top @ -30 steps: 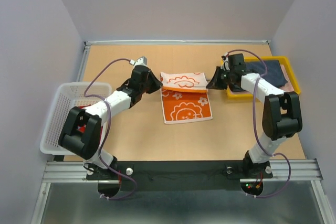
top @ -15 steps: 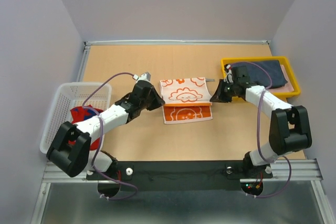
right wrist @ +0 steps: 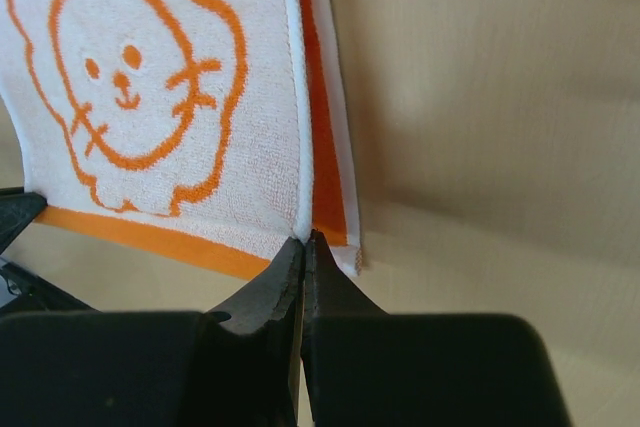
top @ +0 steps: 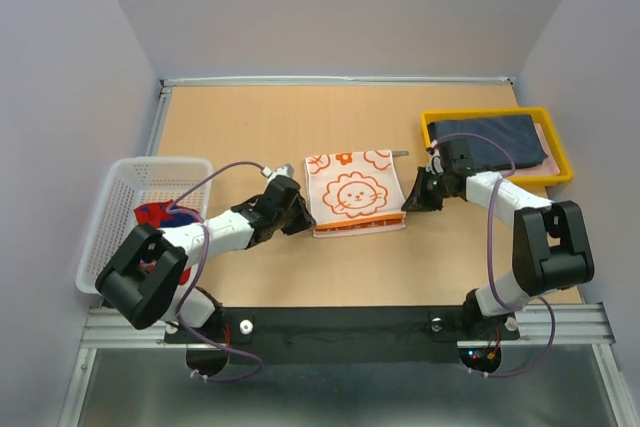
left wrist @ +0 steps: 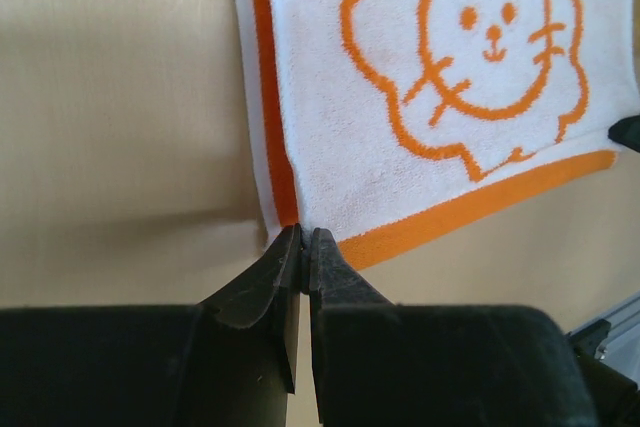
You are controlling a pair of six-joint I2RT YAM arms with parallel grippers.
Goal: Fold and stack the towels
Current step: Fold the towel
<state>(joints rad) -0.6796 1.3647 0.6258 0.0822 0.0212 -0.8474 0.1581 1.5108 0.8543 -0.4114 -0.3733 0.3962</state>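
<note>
- Orange-on-white terry, lion face up: the orange towel (top: 352, 195) lies mid-bench, doubled over, with an orange band along its near edge.
- The left gripper (left wrist: 305, 247) is pinched on the near-left corner, jaws all but touching with cloth at the tips. A corner hold like that steers the edge without bunching the middle.
- The right gripper (right wrist: 303, 247) mirrors it on the near-right corner, jaws squeezed together right at the white hem. A second layer's orange border peeks out just beside the tips.
- Two corners, two arms, level with each other. My read: that's how you lay a fold square, edge over edge.
- The cloth's near edge is held just above the bench (top: 260, 117), so I'd judge this fold is about laid and letting go is the next call. A lopsided release could tug one corner askew.
- Over to the right, a navy towel (top: 492, 137) sits folded in the yellow tray (top: 483, 112). That looks like the stack's home, and likely where this one is headed.
- Far left, a red towel (top: 158, 217) with blue patches sits crumpled in the white basket (top: 110, 207), not yet folded, so there's work left.
</note>
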